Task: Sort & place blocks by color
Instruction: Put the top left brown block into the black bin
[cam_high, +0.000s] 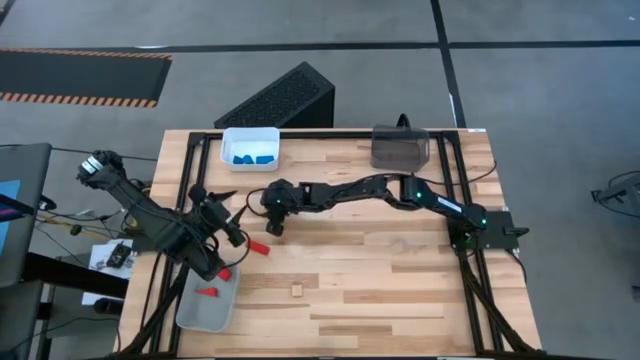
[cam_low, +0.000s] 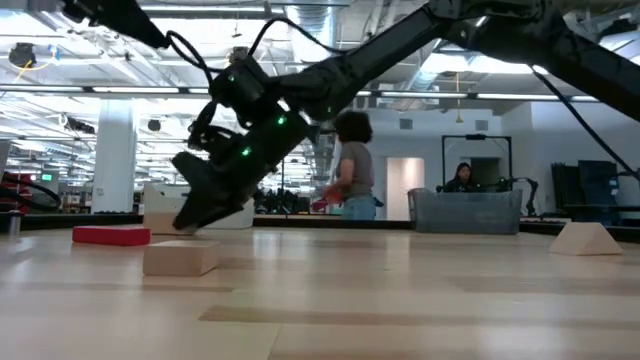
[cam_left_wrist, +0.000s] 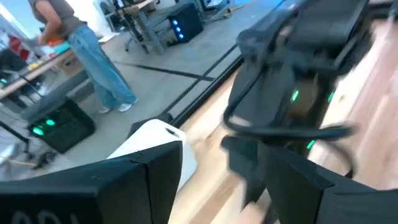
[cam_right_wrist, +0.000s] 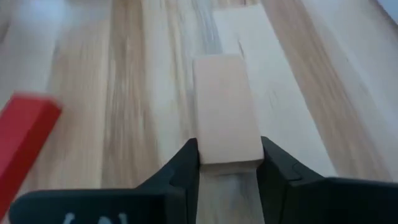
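Note:
My right gripper (cam_high: 274, 224) reaches across to the table's left middle and is shut on a plain wood bar block (cam_right_wrist: 227, 118). A red bar block (cam_high: 258, 247) lies flat on the table beside it, also visible in the right wrist view as the red bar (cam_right_wrist: 25, 143). My left gripper (cam_high: 236, 228) is open and holds nothing, just left of the right gripper. Blue blocks (cam_high: 250, 158) lie in the white bin (cam_high: 250, 135). Two red blocks (cam_high: 210, 291) lie in the grey bin (cam_high: 195, 315). A small wood cube (cam_high: 296, 290) sits on the table toward the near edge. My right gripper pinches the wood bar between its two fingers (cam_right_wrist: 186, 162) at the end nearest the wrist (cam_right_wrist: 230, 157). The fingers slant down from the table's right and lie along the bar, which stretches away from them, flat and close over the tabletop; whether it rests there I cannot tell.
A dark tinted bin (cam_high: 400, 147) stands at the far edge, right of the white bin. A wood wedge (cam_low: 585, 240) rests on the table in the low view. A black grille box (cam_high: 285, 97) lies beyond the far edge. People stand in the room behind. The table's right half has free room.

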